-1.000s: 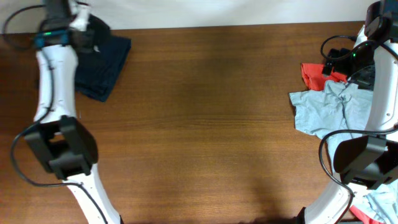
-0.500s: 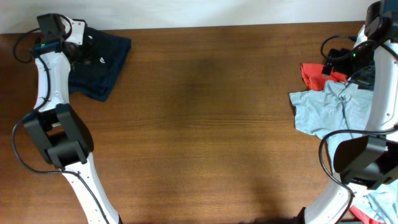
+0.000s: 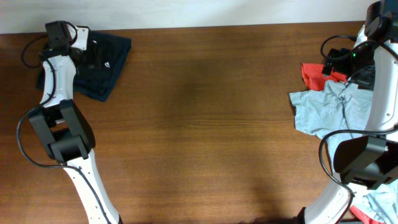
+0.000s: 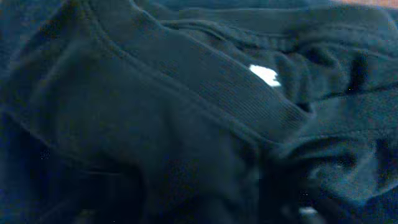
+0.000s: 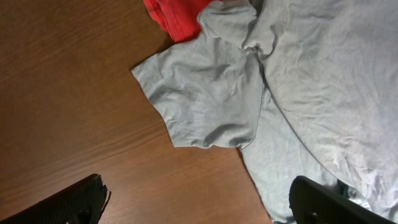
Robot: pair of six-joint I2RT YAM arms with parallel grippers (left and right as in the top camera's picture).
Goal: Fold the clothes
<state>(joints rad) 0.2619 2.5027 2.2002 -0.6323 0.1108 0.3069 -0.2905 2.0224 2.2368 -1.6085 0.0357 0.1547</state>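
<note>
Clothes point(image 3: 336, 118) are lying at the table's point(image 3: 199, 124) ends: one folded navy T-shirt point(image 3: 107, 61) at its far-left corner, one pale grey-blue shirt point(image 3: 317, 109) and one orange-red garment point(image 3: 311, 74) at its right edge, and more cloth point(image 3: 380, 200) peeking at its near-right corner. The left gripper point(image 3: 92, 55) is sitting low over the navy T-shirt, its jaws opened wide. The right gripper point(image 5: 196, 193) is hanging spread and empty above the grey-blue shirt. Best would be pinching one hem and dragging it flat toward the table's middle.

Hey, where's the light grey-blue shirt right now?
In the overhead view the grey-blue shirt lies crumpled at the table's right edge, touching the orange-red garment, beside the right arm.
</note>
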